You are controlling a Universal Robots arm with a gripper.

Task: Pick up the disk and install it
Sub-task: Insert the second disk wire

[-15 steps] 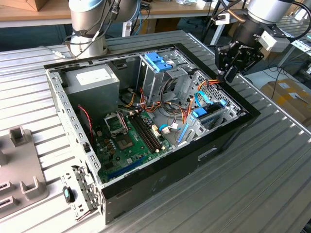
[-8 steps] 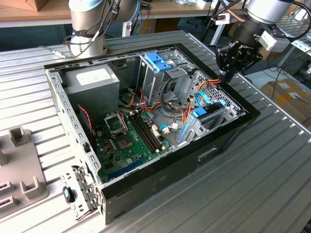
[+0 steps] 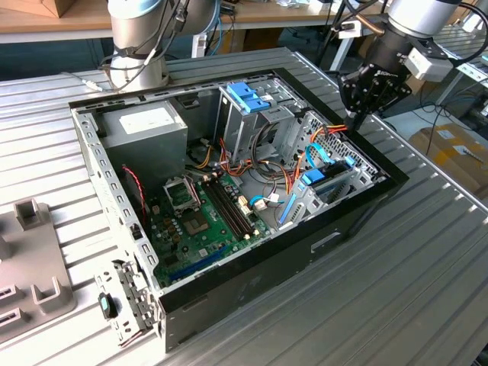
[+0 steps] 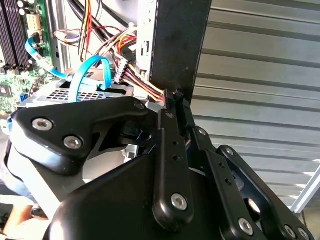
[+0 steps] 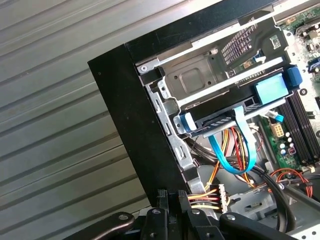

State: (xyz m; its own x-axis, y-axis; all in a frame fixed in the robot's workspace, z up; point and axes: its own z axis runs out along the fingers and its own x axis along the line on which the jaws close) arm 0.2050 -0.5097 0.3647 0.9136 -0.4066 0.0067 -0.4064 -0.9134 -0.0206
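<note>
Hovering our pincer point(image 3: 358, 114), fingertips pressed together and holding the power cable's wires, above the case wall point(image 3: 381, 164), we see the disk point(image 5: 225, 117) already seated in the bay just beside it.

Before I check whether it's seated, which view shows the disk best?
The first wrist view: the disk sits in its bay, blue carrier rail facing the camera. The exterior view shows it small, among cables. In the second wrist view the gripper blocks it.
</note>
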